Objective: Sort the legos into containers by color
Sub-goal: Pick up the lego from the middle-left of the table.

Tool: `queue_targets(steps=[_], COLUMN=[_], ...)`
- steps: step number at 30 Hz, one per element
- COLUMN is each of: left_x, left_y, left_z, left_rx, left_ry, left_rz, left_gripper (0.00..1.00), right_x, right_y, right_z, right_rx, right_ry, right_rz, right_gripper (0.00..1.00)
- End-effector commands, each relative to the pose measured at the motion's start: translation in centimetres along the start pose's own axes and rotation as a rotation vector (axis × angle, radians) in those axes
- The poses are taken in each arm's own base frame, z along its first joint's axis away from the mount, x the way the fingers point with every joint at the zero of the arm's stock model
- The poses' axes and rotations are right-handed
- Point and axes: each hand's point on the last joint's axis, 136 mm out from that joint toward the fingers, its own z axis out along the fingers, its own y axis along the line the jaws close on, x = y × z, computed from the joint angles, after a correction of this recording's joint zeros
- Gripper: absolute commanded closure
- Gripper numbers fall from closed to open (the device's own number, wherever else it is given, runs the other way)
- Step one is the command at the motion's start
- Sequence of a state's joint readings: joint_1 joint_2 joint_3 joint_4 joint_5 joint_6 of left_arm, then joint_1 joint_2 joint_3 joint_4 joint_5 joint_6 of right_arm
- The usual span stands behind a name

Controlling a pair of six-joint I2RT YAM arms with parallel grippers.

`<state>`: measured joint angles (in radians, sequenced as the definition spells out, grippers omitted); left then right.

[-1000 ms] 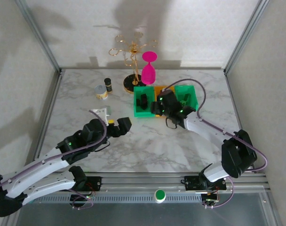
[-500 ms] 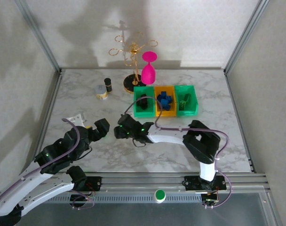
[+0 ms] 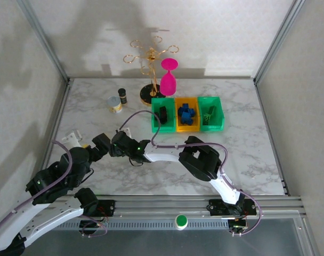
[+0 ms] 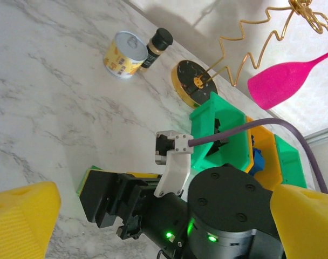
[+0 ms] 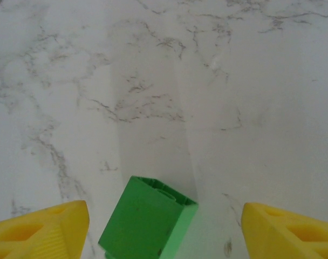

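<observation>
R gripper (image 3: 118, 145) was over the bins (image 3: 163, 128) a sec ago. It's now swung across the table (image 3: 242, 154) to a spot well clear of the bins on their near-left side, and its fingers have spread apart on the way. L gripper (image 3: 99, 144) has pulled back and sits just beside it, further from the bins. Its fingers (image 4: 24, 218) are apart too, nothing in them.

R wrist view: one green brick (image 5: 148, 221) lies on the marble between the yellow pads (image 5: 42, 229), neither pad touching it. So prob. the last drop-off is done and this is the approach for the next pick. The brick isn't gripped yet and has to go back to the bins.

Bins, 3 joined in a row:
- Left green bin (image 3: 154, 114): black pieces (image 3: 163, 113).
- Orange bin (image 3: 186, 127), middle: blue pieces (image 3: 186, 113).
- Right green bin (image 3: 211, 127): sth small inside, colour too hard to tell vs the green walls.
</observation>
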<state>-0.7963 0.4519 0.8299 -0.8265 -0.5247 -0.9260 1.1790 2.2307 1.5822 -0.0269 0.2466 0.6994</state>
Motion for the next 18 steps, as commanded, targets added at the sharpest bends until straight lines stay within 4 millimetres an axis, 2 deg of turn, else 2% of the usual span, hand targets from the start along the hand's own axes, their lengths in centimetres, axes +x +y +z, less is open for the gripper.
queue_targets(steps=[1, 6, 14, 18], left_x=[-1.1, -1.1, -0.5, -0.3], left_y=[0.9, 0.9, 0.7, 0.4], left_z=[-0.6, -0.5, 0.0, 0.2], left_rx=[-0.036, -0.035, -0.026, -0.015], left_ry=[-0.043, -0.046, -0.035, -0.028], left_rz=[-0.014, -0.015, -0.020, -0.025], left_gripper=[0.00, 0.00, 0.00, 0.00], right_x=[0.2, 0.9, 1.7, 2.8], right_y=[0.1, -1.1, -3.3, -2.5], right_z=[1.0, 2.2, 0.2, 0.2], right_rx=[0.054, 0.129, 0.219, 0.186], right_ry=[-0.007, 0.009, 0.031, 0.072], right_rz=[-0.051, -0.081, -0.127, -0.154], right_gripper=[0.25, 0.27, 0.43, 0.43])
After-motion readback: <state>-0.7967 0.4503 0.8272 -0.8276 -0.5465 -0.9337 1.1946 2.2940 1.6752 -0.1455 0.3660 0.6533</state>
